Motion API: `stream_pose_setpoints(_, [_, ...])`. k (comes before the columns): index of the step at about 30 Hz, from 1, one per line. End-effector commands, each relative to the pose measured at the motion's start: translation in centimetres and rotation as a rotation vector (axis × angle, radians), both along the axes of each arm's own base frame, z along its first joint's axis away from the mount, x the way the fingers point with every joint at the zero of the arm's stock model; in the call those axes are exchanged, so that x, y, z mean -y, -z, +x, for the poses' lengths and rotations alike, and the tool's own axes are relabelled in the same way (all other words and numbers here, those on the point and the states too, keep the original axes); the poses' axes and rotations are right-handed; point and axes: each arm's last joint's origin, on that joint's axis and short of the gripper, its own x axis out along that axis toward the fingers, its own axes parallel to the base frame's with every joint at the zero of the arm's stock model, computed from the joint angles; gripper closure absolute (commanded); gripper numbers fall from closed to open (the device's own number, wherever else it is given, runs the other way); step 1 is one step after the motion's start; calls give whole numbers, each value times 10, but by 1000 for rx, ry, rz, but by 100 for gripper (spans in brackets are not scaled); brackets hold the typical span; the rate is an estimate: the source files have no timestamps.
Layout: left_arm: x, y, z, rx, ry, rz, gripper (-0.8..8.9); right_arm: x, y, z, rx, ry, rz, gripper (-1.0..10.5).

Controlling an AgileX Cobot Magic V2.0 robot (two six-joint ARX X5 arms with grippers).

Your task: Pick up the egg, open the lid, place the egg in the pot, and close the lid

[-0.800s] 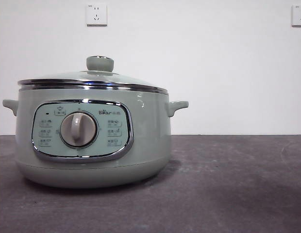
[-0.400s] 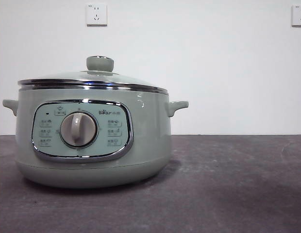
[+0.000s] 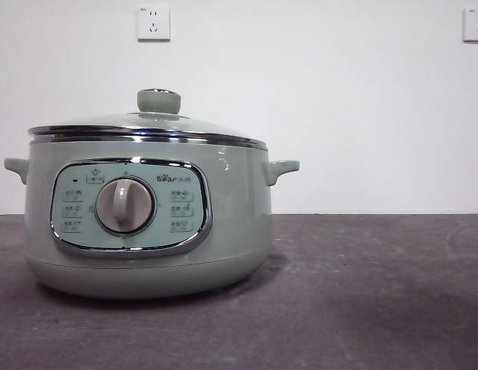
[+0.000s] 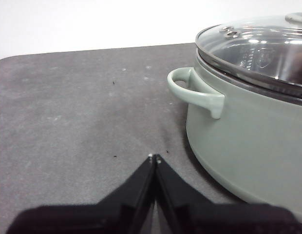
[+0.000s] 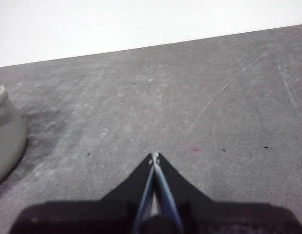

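Observation:
The pale sage-green pot (image 3: 146, 223) stands on the dark table at the left of the front view. The glass lid (image 3: 146, 127) with its green knob (image 3: 159, 100) sits closed on it. In the left wrist view the pot (image 4: 248, 136) and lid (image 4: 258, 48) are close beside my left gripper (image 4: 155, 157), which is shut and empty above the table. My right gripper (image 5: 154, 156) is shut and empty over bare table, with the pot's edge (image 5: 5, 131) off to one side. The egg is not in view.
The dark grey table mat (image 3: 362, 293) stretches to the right of the pot. A white wall with two sockets (image 3: 153, 23) stands behind. The pot's side handles (image 3: 281, 168) stick out on both sides.

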Motion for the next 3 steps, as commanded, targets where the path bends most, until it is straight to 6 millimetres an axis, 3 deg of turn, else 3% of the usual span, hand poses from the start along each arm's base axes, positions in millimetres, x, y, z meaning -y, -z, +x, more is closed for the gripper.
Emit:
stream_pose_setpoints(1, [0,5,0,-13,2,1,816,0,4,0,-13,4,7,945])
stream_pose_setpoints(3, [0,5,0,-13,2,1,816,0,4,0,-13,4,7,945])
